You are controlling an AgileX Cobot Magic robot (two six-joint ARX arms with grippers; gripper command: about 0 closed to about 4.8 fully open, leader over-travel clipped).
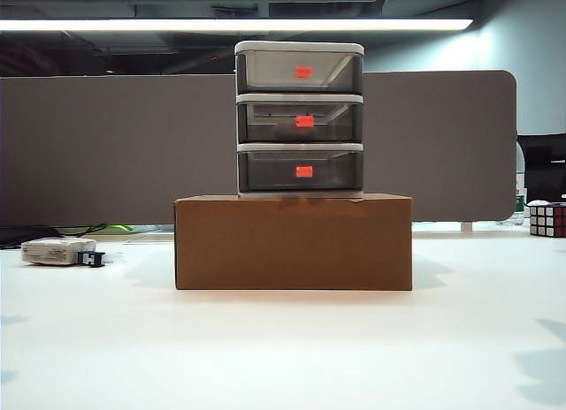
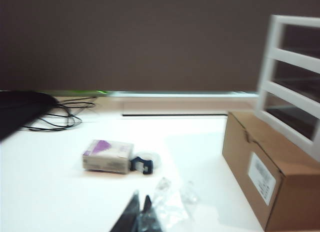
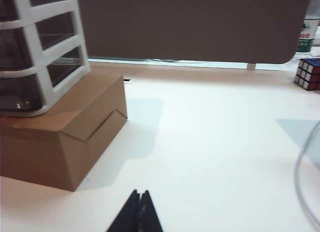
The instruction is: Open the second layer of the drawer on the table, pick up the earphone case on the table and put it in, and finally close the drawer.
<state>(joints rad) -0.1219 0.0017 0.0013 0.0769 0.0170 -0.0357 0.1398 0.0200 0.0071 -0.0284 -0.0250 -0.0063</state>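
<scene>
Exterior view shows the drawer fully closed; left pincer and right pincer clenched, empty.

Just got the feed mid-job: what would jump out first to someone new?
The drawer stands centre on a brown cardboard box, its three red-handled tiers all shut. A white-grey block with a black plug lies far left on the table. The left gripper and right gripper hover shut, holding nothing.

Left end effector: two thin black pointed fingers, matte, tips tapering to wedge shape, with clear crinkled plastic film beside them. Right end effector: same black tapered finger pair, plain, no markings or screws visible. Neither arm appears in the exterior view.
</scene>
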